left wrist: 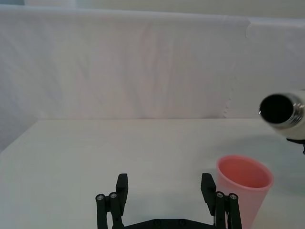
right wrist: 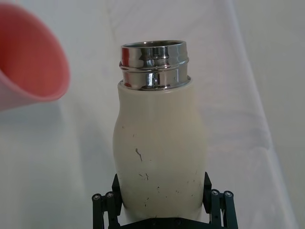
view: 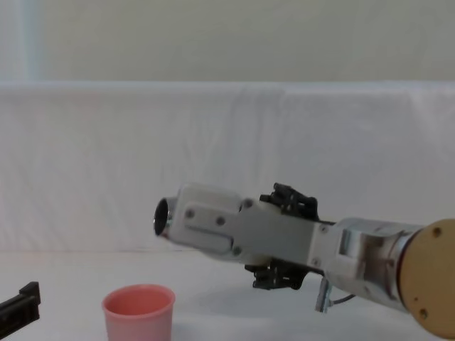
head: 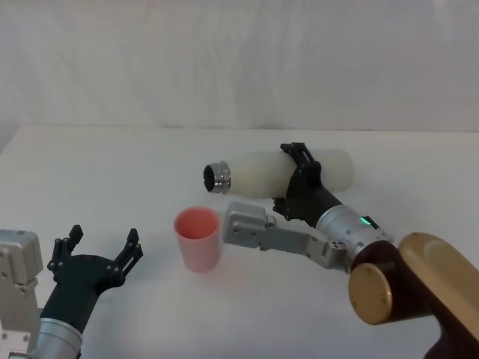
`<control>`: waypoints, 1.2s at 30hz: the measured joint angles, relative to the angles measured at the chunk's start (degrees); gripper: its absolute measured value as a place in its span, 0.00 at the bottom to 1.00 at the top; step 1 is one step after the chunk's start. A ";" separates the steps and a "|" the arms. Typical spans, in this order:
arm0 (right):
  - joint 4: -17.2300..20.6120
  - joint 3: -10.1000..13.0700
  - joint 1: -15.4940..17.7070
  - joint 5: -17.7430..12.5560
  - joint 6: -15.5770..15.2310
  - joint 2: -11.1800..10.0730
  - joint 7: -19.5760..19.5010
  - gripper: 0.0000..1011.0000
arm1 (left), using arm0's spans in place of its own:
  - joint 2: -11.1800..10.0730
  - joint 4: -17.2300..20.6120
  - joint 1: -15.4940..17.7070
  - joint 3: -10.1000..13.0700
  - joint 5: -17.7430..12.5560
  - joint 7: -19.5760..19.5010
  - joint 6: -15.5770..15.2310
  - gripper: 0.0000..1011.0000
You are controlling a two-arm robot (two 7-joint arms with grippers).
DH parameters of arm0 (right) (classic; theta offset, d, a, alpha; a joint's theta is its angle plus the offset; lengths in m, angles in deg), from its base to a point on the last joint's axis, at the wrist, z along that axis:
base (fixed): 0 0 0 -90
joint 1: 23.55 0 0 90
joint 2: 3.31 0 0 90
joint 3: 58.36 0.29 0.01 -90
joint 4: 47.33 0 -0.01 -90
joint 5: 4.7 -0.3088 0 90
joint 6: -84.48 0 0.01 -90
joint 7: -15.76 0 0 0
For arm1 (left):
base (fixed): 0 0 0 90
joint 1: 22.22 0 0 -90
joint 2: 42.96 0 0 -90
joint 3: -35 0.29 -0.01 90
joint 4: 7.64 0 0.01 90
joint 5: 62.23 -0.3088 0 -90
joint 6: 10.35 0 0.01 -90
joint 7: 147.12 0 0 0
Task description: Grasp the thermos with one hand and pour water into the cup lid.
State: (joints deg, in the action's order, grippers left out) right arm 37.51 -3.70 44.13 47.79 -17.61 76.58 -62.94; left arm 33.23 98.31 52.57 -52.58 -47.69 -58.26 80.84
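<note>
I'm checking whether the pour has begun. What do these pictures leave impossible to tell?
- Water inside the thermos: in the left wrist view its mouth is just dark.
- Bottom of the cup lid: the left wrist view shows only the upper inner wall; the chest view sees it side-on.
- Right tool pad contact: the thermos body covers it in the right wrist view.

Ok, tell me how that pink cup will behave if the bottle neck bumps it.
The cup lid looks like thin plastic standing free, so it is probably light and would slide or tip. It tapers downward, so the narrow base likely favors tipping. The thermos neck is above its rim.
</note>
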 joint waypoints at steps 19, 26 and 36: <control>11.77 11.32 11.32 -16.08 3.31 0.60 -3.30 0.95 | 0.00 0.00 0.00 -0.01 0.00 0.00 0.00 0.99; 12.41 14.94 13.71 -22.11 4.79 1.91 -3.86 0.95 | 0.00 0.00 0.00 0.00 0.00 0.00 0.00 0.99; 10.63 19.50 15.52 -34.05 8.85 4.36 -2.75 0.95 | 0.00 0.00 0.00 -0.01 0.00 0.01 0.00 0.99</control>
State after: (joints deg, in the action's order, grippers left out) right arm 48.15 15.79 59.65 13.75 -8.75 80.94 -65.68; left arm 33.23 98.31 52.57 -52.59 -47.69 -58.26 80.84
